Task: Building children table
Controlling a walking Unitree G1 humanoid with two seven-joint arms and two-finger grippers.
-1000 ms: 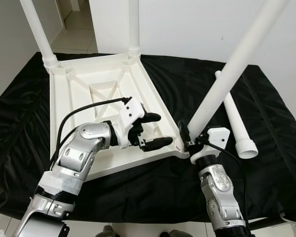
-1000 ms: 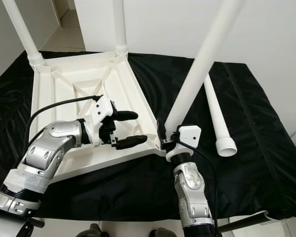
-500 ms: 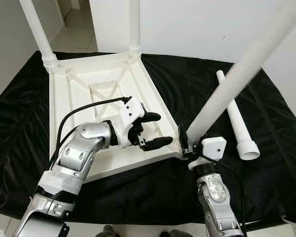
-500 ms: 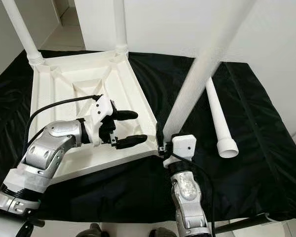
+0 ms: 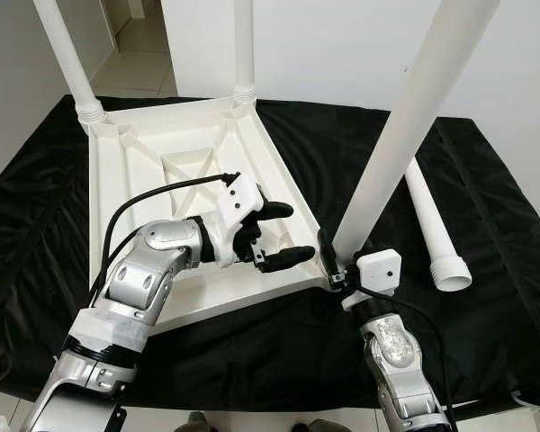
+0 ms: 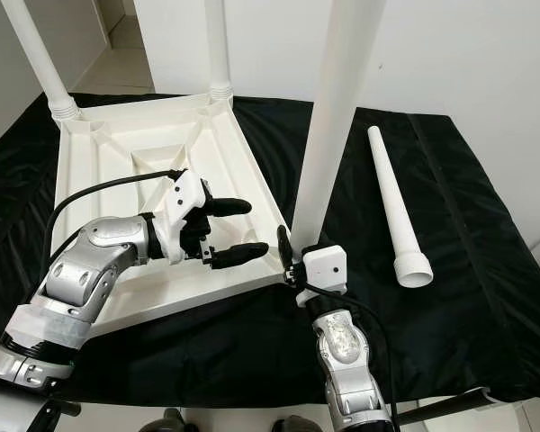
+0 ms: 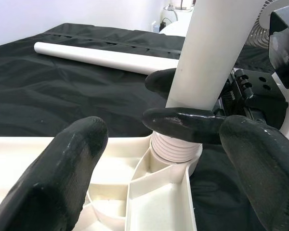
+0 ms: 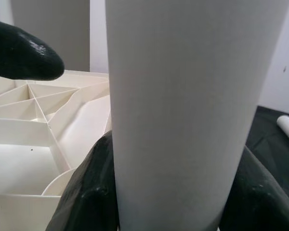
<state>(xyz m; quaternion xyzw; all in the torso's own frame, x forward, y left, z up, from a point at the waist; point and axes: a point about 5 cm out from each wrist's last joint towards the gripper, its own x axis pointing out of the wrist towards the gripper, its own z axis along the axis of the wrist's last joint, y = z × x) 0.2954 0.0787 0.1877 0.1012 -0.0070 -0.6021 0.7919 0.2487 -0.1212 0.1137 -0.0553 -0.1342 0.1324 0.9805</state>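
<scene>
Table top [image 5: 153, 171], upturned on black cloth [image 5: 486, 297], has two legs at its far corners. Right tool [image 5: 335, 267] clamps a third leg [image 5: 405, 135] upright at the near right corner socket. Left tool [image 5: 272, 236] hovers spread apart just left. Spare leg [image 5: 432, 225] lies right.

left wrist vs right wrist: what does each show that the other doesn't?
Left wrist alone: the ribbed threaded end of the tall white plastic leg seated in the corner socket, the right gripper clamping it, and a loose white leg lying on the black cloth.
Right wrist alone: a left gripper fingertip hovering over the ribs.
Both: that leg and the upturned white plastic tabletop.
</scene>
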